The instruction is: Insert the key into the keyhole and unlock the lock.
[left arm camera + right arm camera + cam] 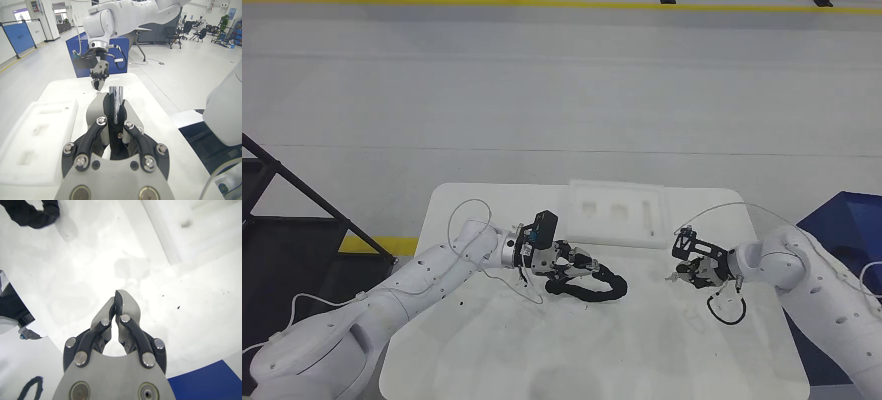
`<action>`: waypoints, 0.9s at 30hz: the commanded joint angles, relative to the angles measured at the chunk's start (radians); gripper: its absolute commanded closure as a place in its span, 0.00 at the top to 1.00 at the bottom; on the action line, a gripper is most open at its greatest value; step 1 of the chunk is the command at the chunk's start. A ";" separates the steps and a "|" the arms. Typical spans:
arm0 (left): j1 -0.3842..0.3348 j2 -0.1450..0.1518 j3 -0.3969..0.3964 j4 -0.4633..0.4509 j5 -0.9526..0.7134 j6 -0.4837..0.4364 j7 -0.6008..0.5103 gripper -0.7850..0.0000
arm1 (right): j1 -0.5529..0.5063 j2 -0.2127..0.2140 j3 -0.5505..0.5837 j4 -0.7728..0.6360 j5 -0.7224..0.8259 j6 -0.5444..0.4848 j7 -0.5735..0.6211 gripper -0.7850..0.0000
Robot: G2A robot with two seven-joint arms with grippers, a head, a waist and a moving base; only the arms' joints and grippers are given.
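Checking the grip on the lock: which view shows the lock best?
The left wrist view: the lock fills the middle, clamped in the left gripper. The top view shows it small, as a black loop; the right wrist view catches a bit of its black cable.

1. An open lane of white table [642,335] runs between the left pincer [584,266], clamped on the black cable lock with a chrome cylinder end [115,94], and the right pincer [98,86], which is pinched on a small silvery key [98,92].
2. The white foam tray with moulded recesses [617,212] lines the far edge just behind that lane and bars a low approach from there.
3. The lock's black loop sprawls on the table beside the left pincer, narrowing the lane.
4. The near half of the table offers wide passage.
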 commanded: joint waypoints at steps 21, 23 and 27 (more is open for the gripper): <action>0.000 0.000 0.000 0.000 0.000 0.000 0.000 0.00 | 0.246 -0.075 -0.100 0.093 0.225 0.132 0.029 0.00; 0.000 0.000 0.000 0.000 0.000 0.000 0.000 0.00 | 0.270 -0.086 -0.116 0.135 0.238 0.134 0.028 0.00; 0.000 0.000 0.000 0.000 0.000 0.000 0.000 0.00 | 0.316 -0.112 -0.159 0.209 0.243 0.120 0.016 0.00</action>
